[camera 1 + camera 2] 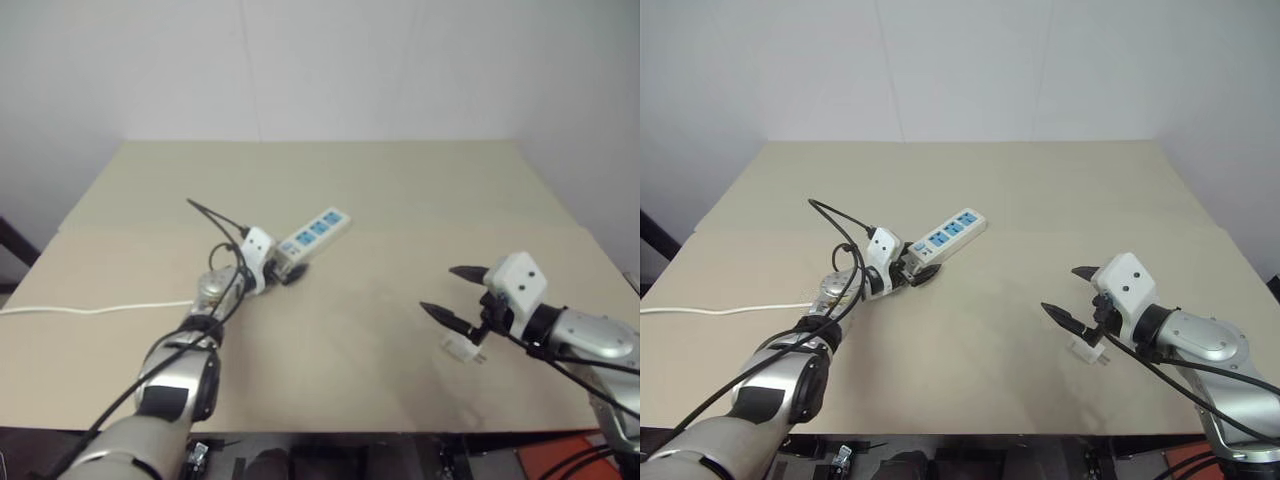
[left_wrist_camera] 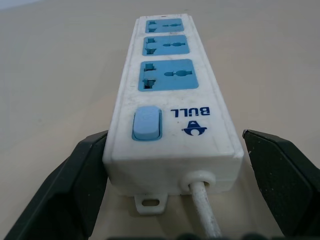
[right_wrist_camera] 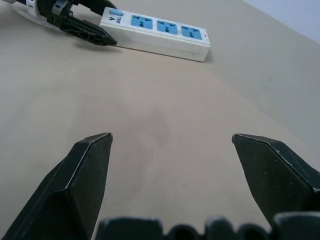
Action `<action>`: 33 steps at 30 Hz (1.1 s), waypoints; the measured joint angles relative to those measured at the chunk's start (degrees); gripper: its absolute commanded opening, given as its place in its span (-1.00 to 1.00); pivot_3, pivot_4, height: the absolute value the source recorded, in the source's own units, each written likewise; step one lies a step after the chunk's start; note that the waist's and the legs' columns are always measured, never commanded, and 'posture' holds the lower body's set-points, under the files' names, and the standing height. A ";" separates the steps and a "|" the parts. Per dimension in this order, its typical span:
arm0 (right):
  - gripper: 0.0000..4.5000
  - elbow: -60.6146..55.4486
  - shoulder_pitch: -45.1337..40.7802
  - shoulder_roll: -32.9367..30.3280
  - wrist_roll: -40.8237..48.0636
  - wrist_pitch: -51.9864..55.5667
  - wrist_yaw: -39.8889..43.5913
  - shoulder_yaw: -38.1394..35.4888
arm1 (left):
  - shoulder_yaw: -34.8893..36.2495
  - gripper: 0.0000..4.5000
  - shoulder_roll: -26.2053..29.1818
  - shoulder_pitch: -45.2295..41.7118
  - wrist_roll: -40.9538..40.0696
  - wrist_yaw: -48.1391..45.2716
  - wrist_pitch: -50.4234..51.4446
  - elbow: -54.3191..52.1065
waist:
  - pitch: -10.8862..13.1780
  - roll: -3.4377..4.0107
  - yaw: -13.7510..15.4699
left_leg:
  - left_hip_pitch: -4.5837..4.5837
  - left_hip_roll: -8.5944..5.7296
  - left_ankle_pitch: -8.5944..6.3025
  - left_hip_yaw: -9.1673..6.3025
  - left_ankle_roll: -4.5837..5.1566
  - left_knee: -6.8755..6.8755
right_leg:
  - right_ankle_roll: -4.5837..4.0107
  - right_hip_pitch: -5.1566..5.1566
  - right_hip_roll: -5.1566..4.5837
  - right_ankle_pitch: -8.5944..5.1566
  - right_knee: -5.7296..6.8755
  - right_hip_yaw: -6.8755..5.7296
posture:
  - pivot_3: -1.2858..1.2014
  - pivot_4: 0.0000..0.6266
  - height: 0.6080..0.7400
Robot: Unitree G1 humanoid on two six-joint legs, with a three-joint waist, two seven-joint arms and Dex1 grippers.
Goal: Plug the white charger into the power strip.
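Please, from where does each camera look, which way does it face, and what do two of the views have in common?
Left eye and right eye views: on the head, facing forward and down over the table; both arms show, the open left gripper at the power strip, the open right gripper above the white charger.
Left wrist view: along its black fingers, which flank the strip's cord end.
Right wrist view: along its spread fingers across the table.
Shared: the right wrist view also shows the strip and the left gripper.
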 measured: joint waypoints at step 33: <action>1.00 -1.67 0.93 -7.23 1.22 5.09 5.60 0.37 | -0.86 0.45 9.34 9.10 -3.74 -35.28 -0.42 -14.95 | -0.02 0.01 -1.33 | -0.08 0.03 0.00 -0.01 0.01 0.00 | 0.00 -0.07 0.01 0.00 -0.01 0.02 | 0.03 -0.52 1.00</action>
